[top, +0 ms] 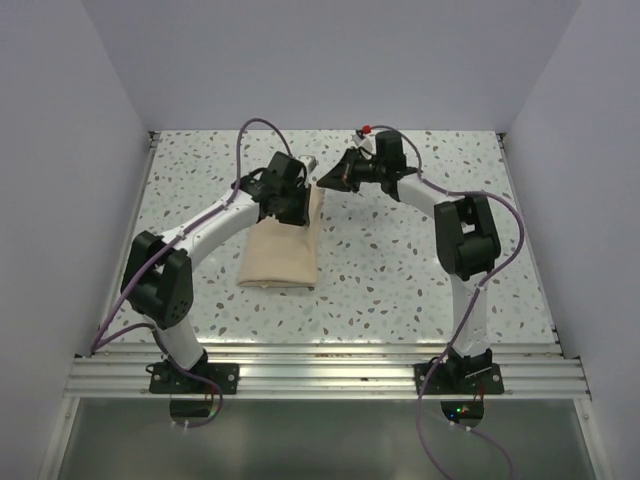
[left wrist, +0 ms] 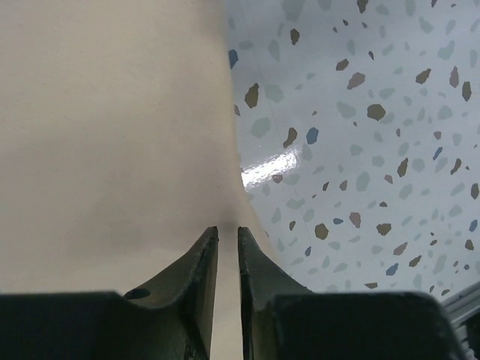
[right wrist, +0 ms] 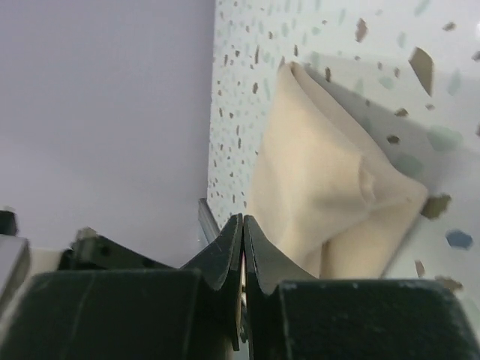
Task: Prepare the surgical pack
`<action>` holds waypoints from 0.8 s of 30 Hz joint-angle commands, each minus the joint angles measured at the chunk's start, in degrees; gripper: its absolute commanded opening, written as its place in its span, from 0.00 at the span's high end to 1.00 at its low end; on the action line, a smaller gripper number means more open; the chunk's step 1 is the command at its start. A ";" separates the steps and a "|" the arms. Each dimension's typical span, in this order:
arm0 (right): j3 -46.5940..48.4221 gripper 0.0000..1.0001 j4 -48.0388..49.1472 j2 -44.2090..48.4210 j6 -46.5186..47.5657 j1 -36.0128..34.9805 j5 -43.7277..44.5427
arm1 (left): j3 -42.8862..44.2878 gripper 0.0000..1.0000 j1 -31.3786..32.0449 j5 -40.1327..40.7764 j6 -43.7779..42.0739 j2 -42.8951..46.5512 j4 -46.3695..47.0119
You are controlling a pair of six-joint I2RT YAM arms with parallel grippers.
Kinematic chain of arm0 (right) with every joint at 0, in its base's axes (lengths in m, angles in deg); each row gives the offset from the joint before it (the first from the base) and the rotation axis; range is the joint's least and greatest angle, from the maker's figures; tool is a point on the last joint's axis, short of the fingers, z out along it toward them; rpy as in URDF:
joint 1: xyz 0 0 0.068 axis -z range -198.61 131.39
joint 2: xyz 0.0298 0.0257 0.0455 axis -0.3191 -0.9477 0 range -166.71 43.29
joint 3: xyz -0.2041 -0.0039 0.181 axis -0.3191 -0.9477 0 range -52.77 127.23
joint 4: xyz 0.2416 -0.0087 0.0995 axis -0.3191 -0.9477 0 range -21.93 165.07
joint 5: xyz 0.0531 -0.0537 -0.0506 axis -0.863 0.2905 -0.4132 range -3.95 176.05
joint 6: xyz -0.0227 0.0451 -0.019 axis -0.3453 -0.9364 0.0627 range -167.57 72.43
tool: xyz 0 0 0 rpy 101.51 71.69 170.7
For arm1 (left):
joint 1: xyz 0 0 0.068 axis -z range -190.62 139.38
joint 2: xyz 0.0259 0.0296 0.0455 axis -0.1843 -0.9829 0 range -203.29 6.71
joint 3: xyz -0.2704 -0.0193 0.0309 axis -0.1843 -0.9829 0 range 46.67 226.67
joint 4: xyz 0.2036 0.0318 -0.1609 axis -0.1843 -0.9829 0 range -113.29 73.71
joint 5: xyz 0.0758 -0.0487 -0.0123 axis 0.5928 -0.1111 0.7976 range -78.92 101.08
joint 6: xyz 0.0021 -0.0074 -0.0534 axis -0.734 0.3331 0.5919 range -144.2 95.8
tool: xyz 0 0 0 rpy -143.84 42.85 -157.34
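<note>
The left gripper [left wrist: 229,228] holds its dark jaws a thin gap apart, tips in the air above the folded tan-beige fabric sheet [left wrist: 112,150]. It does not pinch the sheet. The sheet lies left of the middle on the speckled white table [top: 420,270], its long side running from near to far. The right gripper [right wrist: 242,220] is squeezed tight near the sheet's far end.

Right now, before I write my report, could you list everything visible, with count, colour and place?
fabric sheet: one, tan-beige, folded, on the table left of centre.
table: one, white, speckled, under everything.
walls: three, pale grey, left, far, right.
rail: one, silver, near edge.
cables: two, purple, one along each arm.
arms: two, white and black, left arm and right arm on the rail.
left hand: one, black, in the air above the fabric's far part, fingers almost together, holding nothing.
right hand: one, black, shut, near the fabric's far right corner.
</note>
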 commanded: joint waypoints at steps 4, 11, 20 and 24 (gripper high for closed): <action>6.75 0.96 13.24 -10.00 -12.58 -3.33 -8.21 | -8.72 0.84 0.13 -10.30 6.01 3.34 16.75; -3.45 0.97 21.09 -12.38 -13.22 -3.87 -8.57 | -16.81 0.87 0.83 -13.48 7.15 3.18 20.20; -0.83 0.98 13.99 -13.80 -6.28 -2.55 -8.47 | -21.04 0.91 0.75 -9.08 5.31 6.95 12.99; 2.52 0.98 1.24 -8.97 1.98 -2.55 -6.63 | -21.30 0.89 0.84 -9.60 5.74 11.43 10.18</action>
